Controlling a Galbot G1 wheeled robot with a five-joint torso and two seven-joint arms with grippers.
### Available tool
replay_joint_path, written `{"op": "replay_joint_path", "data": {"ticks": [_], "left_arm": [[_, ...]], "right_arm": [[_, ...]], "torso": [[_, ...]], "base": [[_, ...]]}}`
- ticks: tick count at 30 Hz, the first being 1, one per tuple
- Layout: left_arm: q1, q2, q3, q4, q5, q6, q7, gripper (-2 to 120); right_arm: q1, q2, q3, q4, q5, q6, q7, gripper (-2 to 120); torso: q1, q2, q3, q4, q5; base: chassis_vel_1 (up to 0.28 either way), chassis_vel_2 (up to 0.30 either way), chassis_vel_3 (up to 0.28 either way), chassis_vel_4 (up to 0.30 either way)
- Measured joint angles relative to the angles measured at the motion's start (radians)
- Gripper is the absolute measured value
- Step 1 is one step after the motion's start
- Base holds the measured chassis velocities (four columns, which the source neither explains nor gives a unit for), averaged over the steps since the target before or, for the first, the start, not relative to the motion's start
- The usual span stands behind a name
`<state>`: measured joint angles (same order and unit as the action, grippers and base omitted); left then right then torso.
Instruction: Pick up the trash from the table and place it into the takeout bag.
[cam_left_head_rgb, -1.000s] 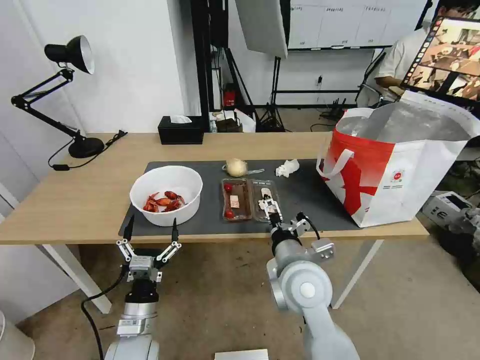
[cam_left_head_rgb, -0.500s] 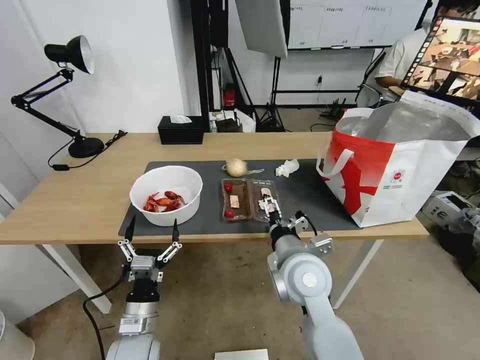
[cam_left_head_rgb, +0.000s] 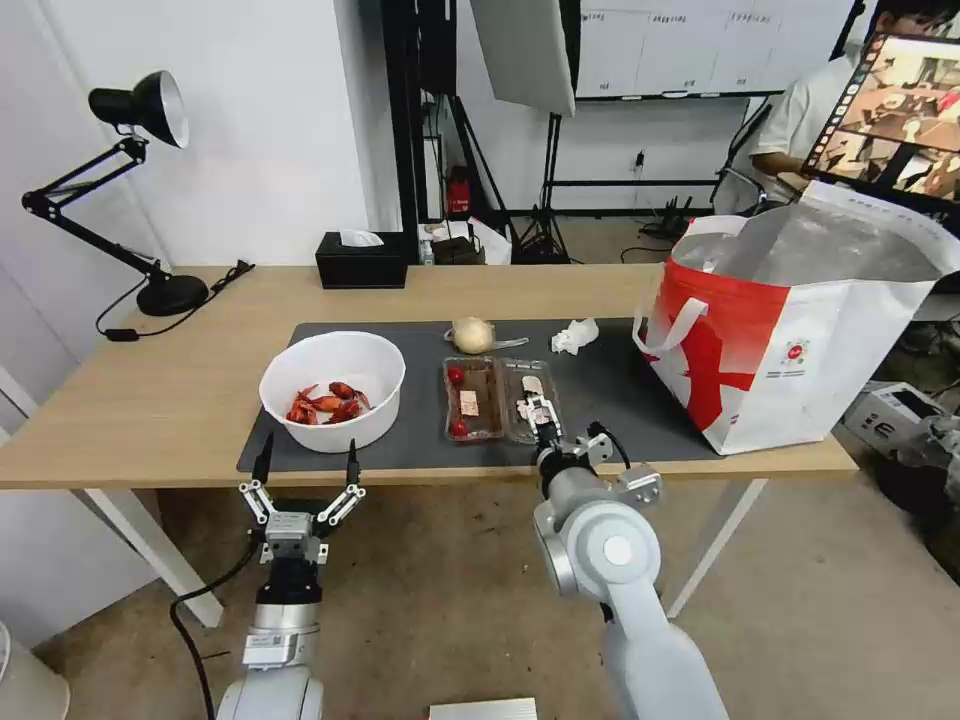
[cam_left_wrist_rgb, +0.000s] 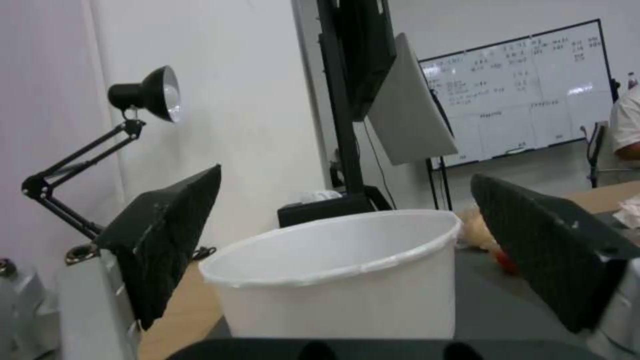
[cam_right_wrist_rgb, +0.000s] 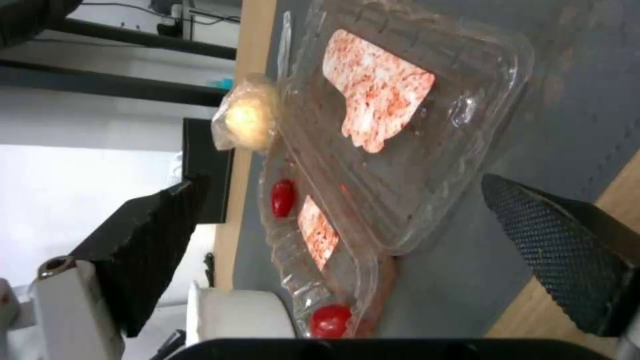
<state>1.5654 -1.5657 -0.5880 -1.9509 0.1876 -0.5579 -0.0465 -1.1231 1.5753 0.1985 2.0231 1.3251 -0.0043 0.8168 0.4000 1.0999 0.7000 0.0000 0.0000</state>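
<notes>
Here right tool, spread open, straddles the flimsy clear hinged plastic tray; pinch its near rim; left tool open.

White bowl, red shells; dark grey mat.

The head camera looks forward and down over the whole desk. The left wrist camera sits low and close, level with the bowl at 12 o'clock. The right wrist camera, rolled sideways, is close on the tray; both share the mat with the head view.
</notes>
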Motion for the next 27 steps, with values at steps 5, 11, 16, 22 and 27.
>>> {"op": "replay_joint_path", "data": {"ticks": [5,11,16,22,27], "left_arm": [[-0.002,-0.001,0.0,0.004,0.001,-0.001,0.0,100],[-0.003,0.0,-0.001,0.009,0.001,-0.002,-0.001,100],[-0.003,0.0,-0.001,0.011,0.001,-0.003,-0.001,100],[-0.008,-0.001,0.0,0.017,0.001,-0.005,-0.001,100],[-0.012,-0.002,0.0,0.022,0.001,-0.01,-0.001,100]], "right_arm": [[0.007,0.0,0.001,-0.011,0.003,-0.001,0.0,100],[0.017,0.0,0.001,-0.031,0.003,-0.001,-0.007,100],[0.021,0.0,0.001,-0.037,0.002,-0.001,-0.011,100],[0.03,0.0,0.003,-0.052,0.001,0.001,-0.023,100],[0.041,0.0,0.006,-0.072,-0.009,0.003,-0.041,100]], "torso": [[0.0,0.0,0.0,0.0,0.0],[0.0,0.0,0.0,0.0,0.0],[0.0,0.0,0.0,0.0,0.0],[0.0,0.0,0.0,0.0,-0.0001],[0.0,0.0,0.0,0.0,0.0]], "base": [[0.0,0.0,0.0,0.0],[0.0,0.0,0.0,0.0],[0.0,0.0,0.0,0.0],[0.0,0.0,0.0,0.0],[0.0,0.0,0.0,0.0]]}}
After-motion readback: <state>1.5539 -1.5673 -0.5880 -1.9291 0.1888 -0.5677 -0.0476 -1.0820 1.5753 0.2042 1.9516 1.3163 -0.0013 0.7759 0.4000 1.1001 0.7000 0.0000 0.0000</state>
